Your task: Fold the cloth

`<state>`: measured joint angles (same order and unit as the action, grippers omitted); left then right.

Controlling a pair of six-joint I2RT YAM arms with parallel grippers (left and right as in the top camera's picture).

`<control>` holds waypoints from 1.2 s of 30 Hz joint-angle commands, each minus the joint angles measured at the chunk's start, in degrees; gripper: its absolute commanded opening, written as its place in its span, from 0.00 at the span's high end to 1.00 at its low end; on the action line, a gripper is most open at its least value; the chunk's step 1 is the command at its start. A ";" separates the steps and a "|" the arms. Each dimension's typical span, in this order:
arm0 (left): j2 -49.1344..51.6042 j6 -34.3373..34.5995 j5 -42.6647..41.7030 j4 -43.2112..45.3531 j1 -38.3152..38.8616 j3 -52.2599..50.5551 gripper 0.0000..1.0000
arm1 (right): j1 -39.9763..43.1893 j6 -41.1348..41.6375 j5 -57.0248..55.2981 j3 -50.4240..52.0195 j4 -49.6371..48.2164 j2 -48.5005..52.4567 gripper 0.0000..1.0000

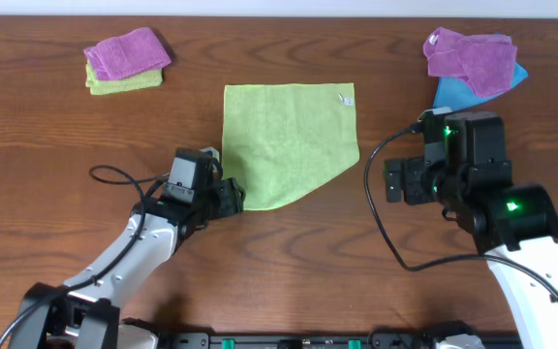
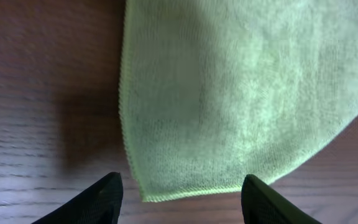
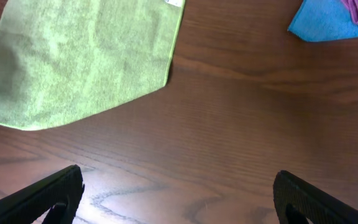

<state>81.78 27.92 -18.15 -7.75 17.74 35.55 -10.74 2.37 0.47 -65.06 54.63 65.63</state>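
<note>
The lime-green cloth [image 1: 289,138] lies flat on the wooden table, its white tag [image 1: 343,98] at the far right corner and its near right corner missing from the outline, so the near edge runs slanted. My left gripper [image 1: 232,197] is open, just at the cloth's near left corner; in the left wrist view the corner [image 2: 166,190] lies between the open fingers [image 2: 182,199]. My right gripper [image 1: 392,179] is open and empty over bare table right of the cloth; the right wrist view shows the cloth [image 3: 79,62] ahead to the left of the fingers [image 3: 178,193].
A purple towel on a paler yellow-green folded towel [image 1: 124,60] sits at the far left. Purple towels on a blue one [image 1: 475,63] sit at the far right, the blue one also in the right wrist view [image 3: 328,22]. Cables trail beside both arms.
</note>
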 commanded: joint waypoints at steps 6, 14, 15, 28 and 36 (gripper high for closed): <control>0.28 1.68 -1.55 -3.28 -0.09 -0.09 0.37 | -0.04 0.79 0.44 0.07 -0.39 0.00 0.03; 0.31 0.83 3.21 -5.05 -0.09 -0.09 0.43 | -0.04 0.81 0.44 0.07 -0.44 0.00 0.04; 0.31 0.81 3.80 -5.05 -0.09 -0.09 0.45 | -0.04 0.81 0.46 0.07 -0.44 0.00 0.04; 2.12 1.31 4.09 -2.27 -0.09 -0.09 0.48 | -0.04 0.79 0.66 0.07 -0.57 0.00 0.04; 4.50 1.31 3.30 -1.95 -0.09 -0.09 0.57 | -0.04 0.79 0.68 0.07 -0.85 0.00 0.03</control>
<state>85.36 29.04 -14.83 -10.00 17.74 35.53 -10.74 2.37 0.64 -65.06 53.93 65.63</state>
